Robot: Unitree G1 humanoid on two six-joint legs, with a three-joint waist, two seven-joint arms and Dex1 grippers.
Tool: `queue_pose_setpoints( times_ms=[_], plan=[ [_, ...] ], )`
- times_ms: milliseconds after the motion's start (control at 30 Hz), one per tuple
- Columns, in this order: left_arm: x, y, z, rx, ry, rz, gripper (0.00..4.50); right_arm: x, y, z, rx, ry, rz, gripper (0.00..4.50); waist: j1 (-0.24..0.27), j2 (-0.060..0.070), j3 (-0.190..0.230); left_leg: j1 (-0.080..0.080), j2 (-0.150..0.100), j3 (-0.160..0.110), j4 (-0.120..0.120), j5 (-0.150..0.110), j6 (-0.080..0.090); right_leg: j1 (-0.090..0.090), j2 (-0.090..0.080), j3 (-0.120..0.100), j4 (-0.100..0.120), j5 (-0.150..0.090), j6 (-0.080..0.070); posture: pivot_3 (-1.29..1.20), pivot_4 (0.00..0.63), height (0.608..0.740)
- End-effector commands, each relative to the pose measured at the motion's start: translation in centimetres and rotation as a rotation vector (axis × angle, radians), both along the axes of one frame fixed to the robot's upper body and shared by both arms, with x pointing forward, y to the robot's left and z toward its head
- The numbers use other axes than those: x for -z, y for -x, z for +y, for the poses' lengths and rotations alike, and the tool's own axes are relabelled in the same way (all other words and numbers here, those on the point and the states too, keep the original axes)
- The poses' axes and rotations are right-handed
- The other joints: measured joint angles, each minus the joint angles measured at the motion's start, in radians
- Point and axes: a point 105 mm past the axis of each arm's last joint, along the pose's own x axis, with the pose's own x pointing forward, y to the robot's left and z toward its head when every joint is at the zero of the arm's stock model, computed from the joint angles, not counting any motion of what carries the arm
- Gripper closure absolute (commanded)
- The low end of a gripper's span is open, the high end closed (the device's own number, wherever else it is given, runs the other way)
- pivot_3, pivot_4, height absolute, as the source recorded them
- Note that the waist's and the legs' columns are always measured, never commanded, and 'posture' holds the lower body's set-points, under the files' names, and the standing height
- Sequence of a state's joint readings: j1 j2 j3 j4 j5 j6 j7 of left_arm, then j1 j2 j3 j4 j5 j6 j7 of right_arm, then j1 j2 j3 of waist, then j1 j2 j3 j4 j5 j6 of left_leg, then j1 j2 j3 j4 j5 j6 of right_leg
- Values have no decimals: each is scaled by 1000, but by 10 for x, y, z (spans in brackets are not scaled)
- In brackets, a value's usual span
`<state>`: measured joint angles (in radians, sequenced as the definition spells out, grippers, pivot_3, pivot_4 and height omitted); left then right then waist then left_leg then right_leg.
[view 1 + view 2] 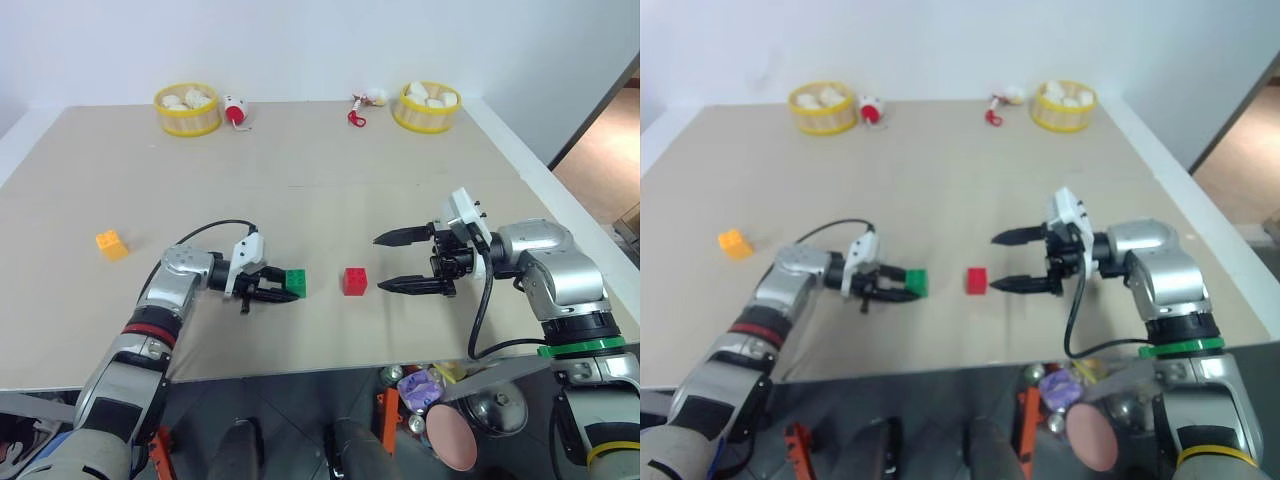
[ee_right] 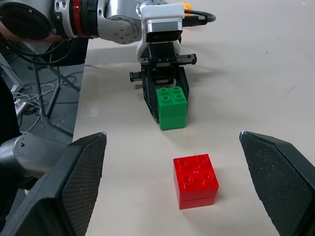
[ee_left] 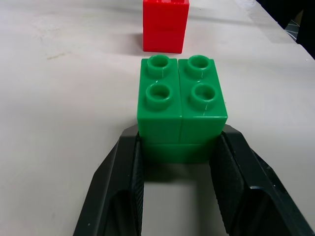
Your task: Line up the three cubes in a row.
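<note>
With the left gripper (image 1: pixel 283 294) clenched on the green cube (image 1: pixel 296 283), set it level just beside the red cube (image 1: pixel 354 281), faces square, while the right gripper (image 1: pixel 412 262) waits open beyond the red cube.

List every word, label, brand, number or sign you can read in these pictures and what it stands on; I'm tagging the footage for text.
None can be read.
green cube: plain studs, no lettering legible.
red cube: the same, nothing legible on studs or sides.
orange-yellow cube: too small to tell.
yellow baskets and small red-and-white items at the far edge: too small to show any print.
left gripper and right gripper: no markings visible.
</note>
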<state>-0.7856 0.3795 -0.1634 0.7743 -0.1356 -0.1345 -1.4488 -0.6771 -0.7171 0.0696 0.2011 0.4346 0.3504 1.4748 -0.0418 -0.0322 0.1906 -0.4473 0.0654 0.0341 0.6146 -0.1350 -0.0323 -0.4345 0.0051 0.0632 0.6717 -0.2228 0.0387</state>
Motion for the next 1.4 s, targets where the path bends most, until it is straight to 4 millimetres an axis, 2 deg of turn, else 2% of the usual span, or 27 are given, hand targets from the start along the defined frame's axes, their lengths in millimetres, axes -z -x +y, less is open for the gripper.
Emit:
queue_pose_setpoints(
  times_ms=[33, 200, 267, 467, 700, 800, 933, 1033, 1133, 1267, 1400],
  plan=[
    [-6, -3, -5, 17, -9, -35, 3205, -12, -1, 1, -2, -14, -47, 0, -1, 0, 0, 0, 0, 0, 1, 0, 0, 0, 0, 0, 0, 0, 0, 0, 150, 740],
    [-5, -2, -5, 29, -16, -32, 3205, -12, -2, 1, 3, -17, -48, 0, -2, 0, 0, 0, 0, 0, 2, 0, 0, 0, 0, 0, 2, 0, 0, 0, 150, 740],
    [-2, -3, -3, 16, -31, -20, 2150, -13, -2, 1, 6, -19, -49, 0, -2, 0, 0, 0, 0, 0, 3, 0, 0, 0, 0, 0, 2, 0, -1, 0, 150, 740],
    [-7, -9, -2, -21, -15, -74, 84, -15, -3, 1, 10, -21, -51, 0, -2, 0, 0, 0, -1, -2, 6, 0, 1, 0, 0, 0, 5, 0, -5, 0, 150, 740],
    [-15, -6, 10, -46, 10, -44, 35, -18, -5, 1, 10, -22, -52, 0, -5, 0, 0, 0, -2, -4, 7, 1, 2, -1, 1, 1, 5, 4, -7, 0, 150, 740],
    [-17, -5, 27, -83, -6, -57, 35, -19, -6, 1, 9, -21, -52, 0, -7, 0, 0, 0, -2, -6, 7, 1, 2, -3, 4, 3, 6, 4, -7, 0, 150, 740],
    [-25, -2, 63, -176, -17, -56, 35, -23, -8, 2, -3, -22, -56, 0, -9, 0, 0, 0, -1, -6, 3, 1, 2, -6, 6, 6, 9, 3, -6, 0, 150, 740],
    [-26, 13, 89, -203, -48, -45, 35, -27, -11, 3, -12, -19, -60, 0, -7, 0, 0, 0, -1, -7, 2, 1, 2, -7, 7, 5, 10, 1, -5, 0, 150, 740],
    [-31, 26, 107, -240, -56, -52, 35, -29, -13, 4, -19, -17, -65, 0, -7, 0, 0, 0, -1, -7, 1, -1, 1, -6, 6, 5, 10, -1, -7, 0, 150, 740],
    [-51, 41, 118, -350, 33, -108, 35, -32, -14, 9, -40, -13, -84, 0, -5, 0, 0, 0, 0, -6, 2, -1, 1, -6, 5, 5, 10, -4, -11, 0, 150, 740],
    [-58, 57, 121, -529, 140, -128, 35, -38, -7, 29, -86, -43, -112, 0, -6, 0, 0, 0, 0, -5, 2, -1, 1, -6, 3, 5, 10, -4, -11, 0, 150, 740]
  ],
)
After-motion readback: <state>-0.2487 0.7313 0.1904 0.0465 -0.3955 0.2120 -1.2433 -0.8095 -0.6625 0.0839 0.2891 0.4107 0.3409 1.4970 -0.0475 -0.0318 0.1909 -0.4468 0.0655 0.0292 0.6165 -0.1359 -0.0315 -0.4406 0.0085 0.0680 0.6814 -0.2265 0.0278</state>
